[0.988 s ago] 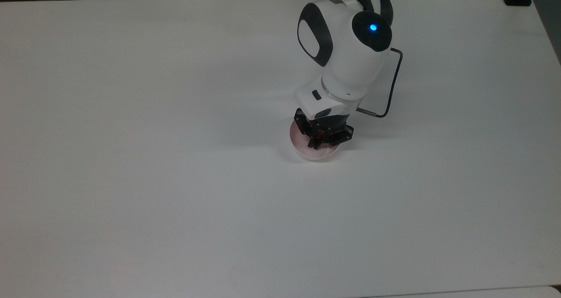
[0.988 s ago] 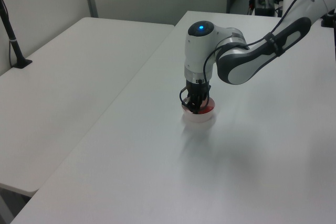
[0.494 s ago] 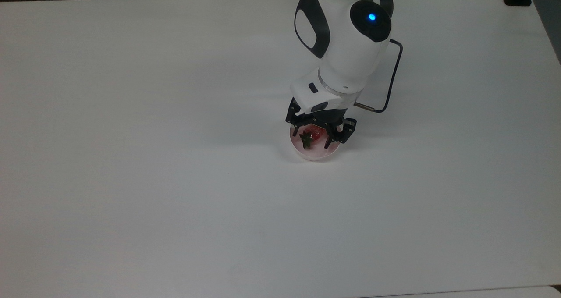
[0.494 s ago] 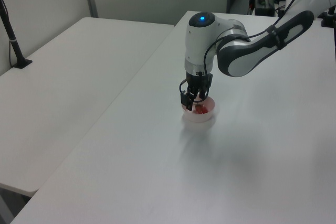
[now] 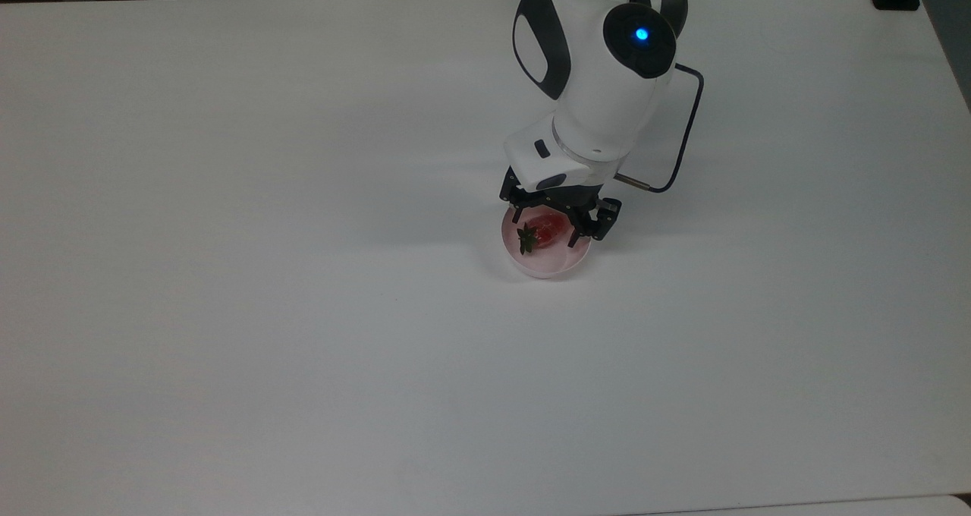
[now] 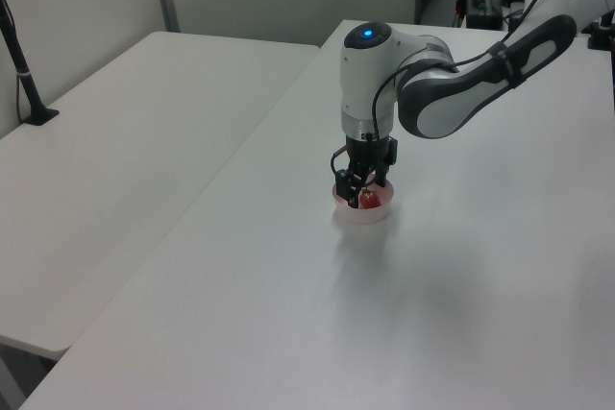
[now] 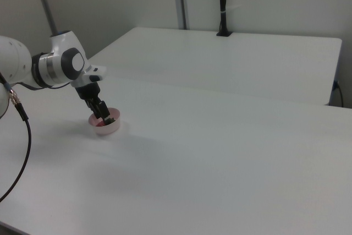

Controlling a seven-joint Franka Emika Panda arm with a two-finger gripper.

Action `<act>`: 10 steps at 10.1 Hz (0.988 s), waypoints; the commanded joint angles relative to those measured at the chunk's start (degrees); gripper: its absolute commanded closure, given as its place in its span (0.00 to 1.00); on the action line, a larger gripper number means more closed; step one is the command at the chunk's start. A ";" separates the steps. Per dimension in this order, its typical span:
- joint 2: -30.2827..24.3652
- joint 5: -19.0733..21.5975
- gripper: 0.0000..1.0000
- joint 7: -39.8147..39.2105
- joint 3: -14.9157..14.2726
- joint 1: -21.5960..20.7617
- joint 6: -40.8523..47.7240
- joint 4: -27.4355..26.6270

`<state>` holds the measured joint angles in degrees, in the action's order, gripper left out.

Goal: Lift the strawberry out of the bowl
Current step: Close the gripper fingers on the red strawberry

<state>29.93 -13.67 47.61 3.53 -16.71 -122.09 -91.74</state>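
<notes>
White tabletop (image 5: 227, 311) stretches bare on every side, with wide free room toward the top view's left and bottom edges. Near its middle, somewhat toward the top view's right, sits the pink bowl (image 5: 548, 264), well clear of all edges. Inside it lies the strawberry (image 5: 543, 229), green cap pointing to the top view's left. Hovering directly above, the gripper (image 5: 548, 228) has its 2 fingers spread, 1 on each side of the fruit and gripping nothing. No readable writing appears anywhere.
</notes>
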 commanded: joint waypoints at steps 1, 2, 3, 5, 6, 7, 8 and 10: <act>-0.31 0.93 0.19 1.61 1.03 -0.17 1.41 -0.89; -0.23 0.93 0.31 1.61 1.21 -0.17 1.41 -0.89; -0.14 0.93 0.44 1.70 1.21 -0.17 1.41 -0.90; -0.14 0.93 0.60 1.52 1.21 -0.17 1.32 -0.90; -0.31 0.93 0.64 1.44 1.21 0.01 1.32 -0.81; -0.31 0.93 0.66 1.52 1.21 0.18 1.32 -0.63; -0.57 0.93 0.72 1.35 1.21 0.36 1.24 -0.54; -1.01 0.93 0.76 1.26 1.21 0.45 1.24 -0.37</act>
<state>30.59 -13.65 48.61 4.58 -16.49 -122.06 -91.69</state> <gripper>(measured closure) 0.608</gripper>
